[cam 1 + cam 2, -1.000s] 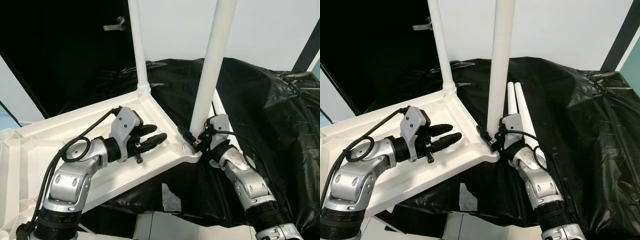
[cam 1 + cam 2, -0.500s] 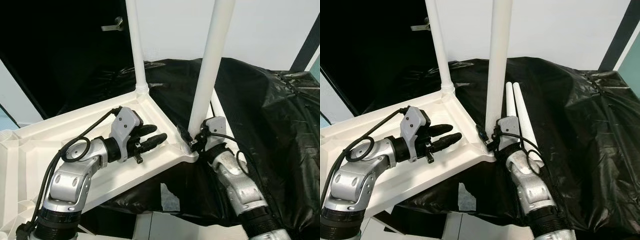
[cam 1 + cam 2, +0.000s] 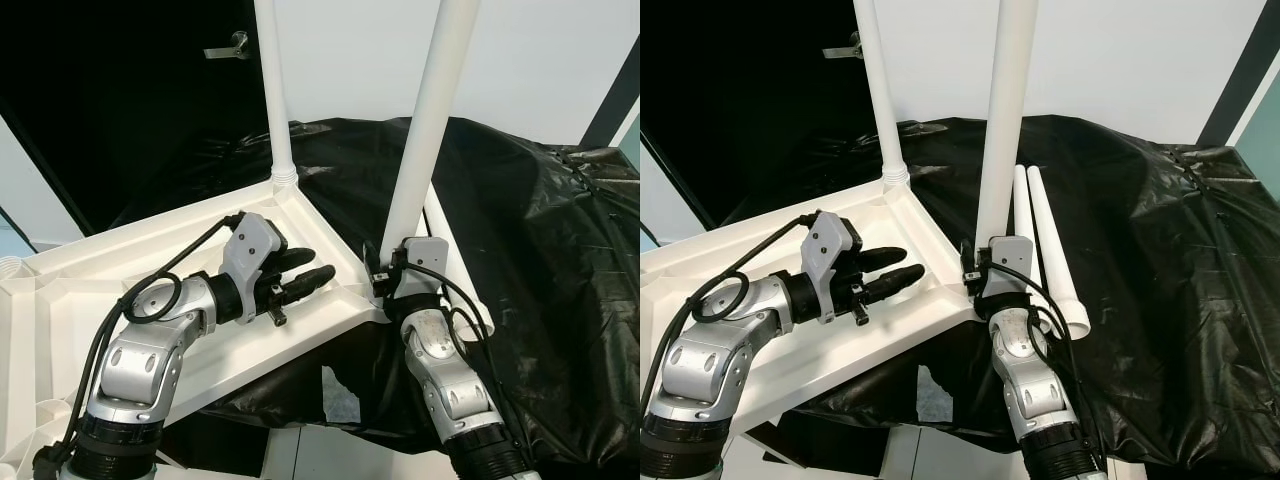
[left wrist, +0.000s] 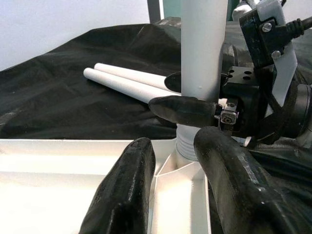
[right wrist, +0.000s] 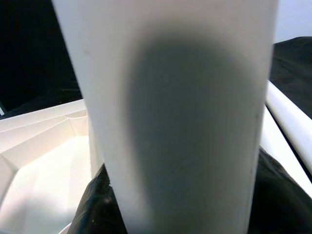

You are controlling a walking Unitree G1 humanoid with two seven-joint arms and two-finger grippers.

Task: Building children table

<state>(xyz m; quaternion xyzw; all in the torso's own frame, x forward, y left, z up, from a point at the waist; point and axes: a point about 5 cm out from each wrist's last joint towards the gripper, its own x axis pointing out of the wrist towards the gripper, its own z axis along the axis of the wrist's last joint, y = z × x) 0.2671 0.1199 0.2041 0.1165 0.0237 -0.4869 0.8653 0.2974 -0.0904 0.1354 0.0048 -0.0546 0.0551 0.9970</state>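
Observation:
The white table top (image 3: pixel 90 262) lies upside down, partly on a black sheet. Two white legs stand upright in its corners: a far leg (image 3: pixel 272 100) and a near leg (image 3: pixel 428 130). My right gripper (image 3: pixel 386 272) is shut on the near leg just above its threaded base, one finger (image 4: pixel 183 109) pressed against the tube. The right wrist view looks straight at that leg (image 5: pixel 180 112), with a finger (image 5: pixel 95 207) at its side. My left gripper (image 3: pixel 320 264) rests over the table's underside, pointing at the near corner, open with nothing between its fingers (image 4: pixel 129 190).
Two loose white legs (image 3: pixel 1048 240) lie side by side on the black sheet (image 3: pixel 540 230) right of the near corner. A dark doorway with a door handle (image 3: pixel 228 46) is behind on the left. A white wall stands behind.
My right wrist has turned around the near leg's base and its forearm has swung left, toward me. The left arm has stayed put.

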